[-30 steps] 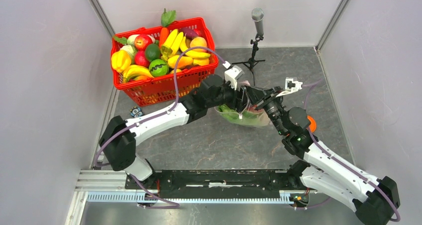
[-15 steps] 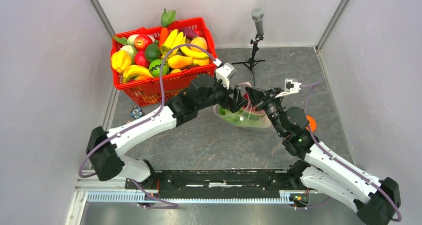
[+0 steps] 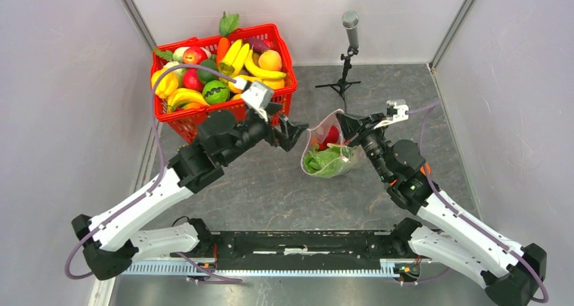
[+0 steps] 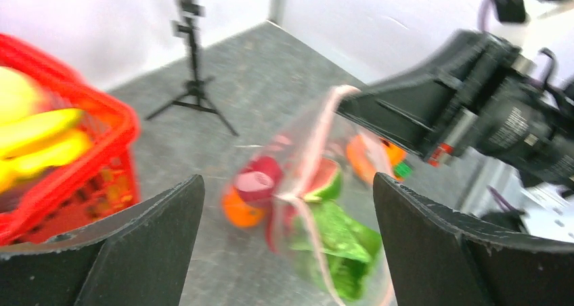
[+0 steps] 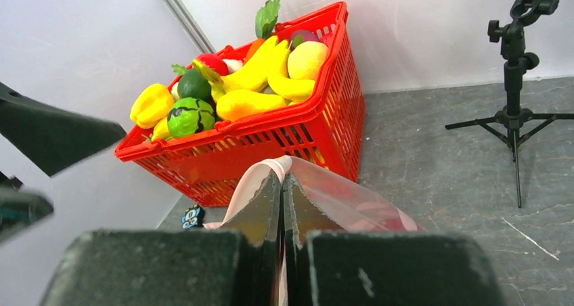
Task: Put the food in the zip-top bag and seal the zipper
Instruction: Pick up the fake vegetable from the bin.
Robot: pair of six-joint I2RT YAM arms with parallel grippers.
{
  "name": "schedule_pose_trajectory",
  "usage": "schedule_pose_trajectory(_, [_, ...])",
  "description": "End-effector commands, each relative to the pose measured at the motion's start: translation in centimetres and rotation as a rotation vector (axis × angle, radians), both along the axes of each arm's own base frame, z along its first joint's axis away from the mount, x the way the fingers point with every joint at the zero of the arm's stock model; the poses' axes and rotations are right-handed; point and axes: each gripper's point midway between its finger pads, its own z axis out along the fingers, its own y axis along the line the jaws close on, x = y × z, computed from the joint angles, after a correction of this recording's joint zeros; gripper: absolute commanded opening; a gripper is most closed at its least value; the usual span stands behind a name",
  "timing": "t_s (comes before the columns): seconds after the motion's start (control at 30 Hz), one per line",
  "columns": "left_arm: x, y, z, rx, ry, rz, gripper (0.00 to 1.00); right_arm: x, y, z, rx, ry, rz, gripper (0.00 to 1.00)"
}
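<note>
Clear soft plastic zip-top bag (image 3: 335,162), containing green toy cabbage (image 4: 338,238) and red watermelon slice (image 4: 326,176), propped on grey table (image 3: 271,184) by right gripper (image 5: 282,184) pinching its pink-red zipper strip (image 5: 247,181), likely for loading; left gripper (image 3: 296,131) spread wide, empty, beside it.

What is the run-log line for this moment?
left fingers: open, empty | right fingers: shut on zip-top bag rim | bag mouth: open | food: inside

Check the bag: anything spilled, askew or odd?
The bag sags unsealed, held only by the right gripper shut on its zipper; the left gripper is open, clear of it. One orange piece lies outside the bag, beside the right arm.
</note>
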Motion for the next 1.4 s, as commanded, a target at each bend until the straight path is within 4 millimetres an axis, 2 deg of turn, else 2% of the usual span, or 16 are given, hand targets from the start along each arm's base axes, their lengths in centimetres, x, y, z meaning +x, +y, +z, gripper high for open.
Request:
schedule_pose_trajectory(0.0, [3.9,5.6,-0.5,0.125,-0.069,0.308,1.0,-0.4,-0.7,1.6,0.059,-0.053,-0.018,0.02])
schedule_pose_trajectory(0.13, [6.6,8.6,-1.0,0.156,0.012,0.421,1.0,-0.4,-0.1,1.0,0.057,-0.038,0.008,0.02])
schedule_pose_trajectory(0.23, [9.1,12.9,-1.4,0.17,0.075,0.582,1.0,-0.4,0.3,0.8,0.053,-0.032,0.028,0.02])
schedule_pose_trajectory(0.33, [10.7,16.5,-1.6,0.116,0.145,0.657,1.0,-0.5,0.4,0.5,0.055,-0.025,0.033,0.02])
schedule_pose_trajectory(0.53, [12.4,20.1,-1.3,0.116,0.176,0.761,1.0,-0.5,0.4,0.3,0.052,-0.024,0.034,0.02])
schedule_pose_trajectory(0.63, [13.8,22.2,-0.3,0.108,0.181,0.842,1.0,-0.6,0.5,0.3,0.048,-0.025,0.039,0.03])
schedule_pose_trajectory(0.8, [16.1,27.3,-0.1,0.107,0.204,1.026,1.0,-0.7,0.9,0.2,0.025,-0.02,0.061,0.03])
schedule_pose_trajectory(0.93, [17.4,30.4,-0.5,0.09,0.229,1.075,1.0,-0.7,1.0,0.2,0.015,-0.029,0.066,0.03])
schedule_pose_trajectory(1.03, [18.3,31.9,-1.3,0.102,0.25,1.078,1.0,-0.8,1.1,0.2,0.01,-0.033,0.072,0.03])
schedule_pose_trajectory(1.07, [18.3,32.4,-1.4,0.104,0.256,1.086,1.0,-0.8,1.2,0.3,0.008,-0.036,0.078,0.03])
schedule_pose_trajectory(1.13, [18.7,34.4,-1.4,0.094,0.247,1.129,1.0,-0.8,1.3,0.3,0.001,-0.039,0.086,0.03])
schedule_pose_trajectory(1.37, [18.8,38.4,-1.9,0.154,0.254,1.19,1.0,-0.7,1.4,0.3,-0.005,-0.044,0.085,0.04])
